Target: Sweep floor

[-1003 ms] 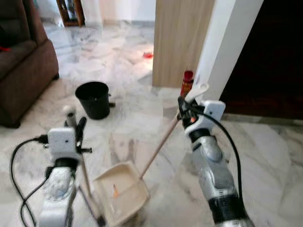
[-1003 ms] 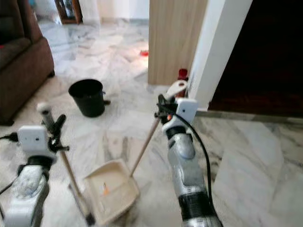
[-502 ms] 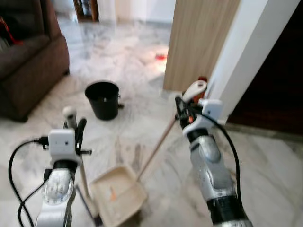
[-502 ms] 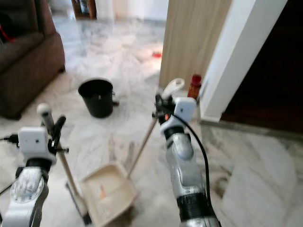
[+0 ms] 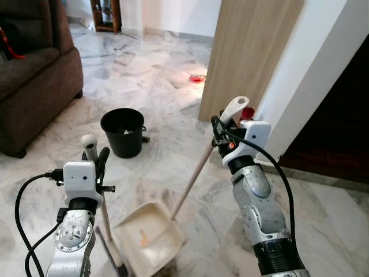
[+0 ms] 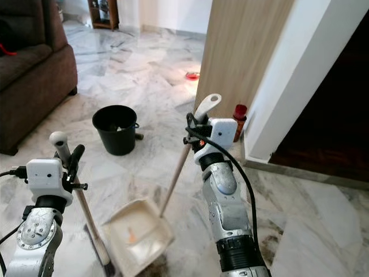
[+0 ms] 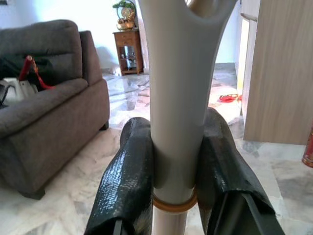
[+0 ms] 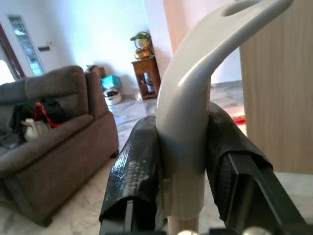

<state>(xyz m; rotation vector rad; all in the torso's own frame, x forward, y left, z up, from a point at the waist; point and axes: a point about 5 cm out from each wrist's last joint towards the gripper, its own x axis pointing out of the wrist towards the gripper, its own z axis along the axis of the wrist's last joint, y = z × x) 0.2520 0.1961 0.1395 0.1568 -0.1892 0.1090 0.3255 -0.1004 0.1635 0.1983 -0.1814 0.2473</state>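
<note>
Down at lower center, dustpan (image 5: 149,235) already holds orange debris, so probably just dumping into the bucket (image 5: 123,132) remains. Right tool (image 8: 182,161) clamps its handle, left tool (image 7: 176,166) clamps the broom (image 5: 105,213).

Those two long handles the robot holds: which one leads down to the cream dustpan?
The handle in the right gripper: its pale wooden pole slants down to the cream dustpan. The left gripper holds the broom handle.

Cream dustpan (image 5: 149,236) is held up off the marble floor (image 5: 155,92), long wooden handle slanting up toward the wood panel; orange scrap inside. Broom (image 5: 104,213) stands just beside the dustpan, near-upright, grey grip on top.
</note>
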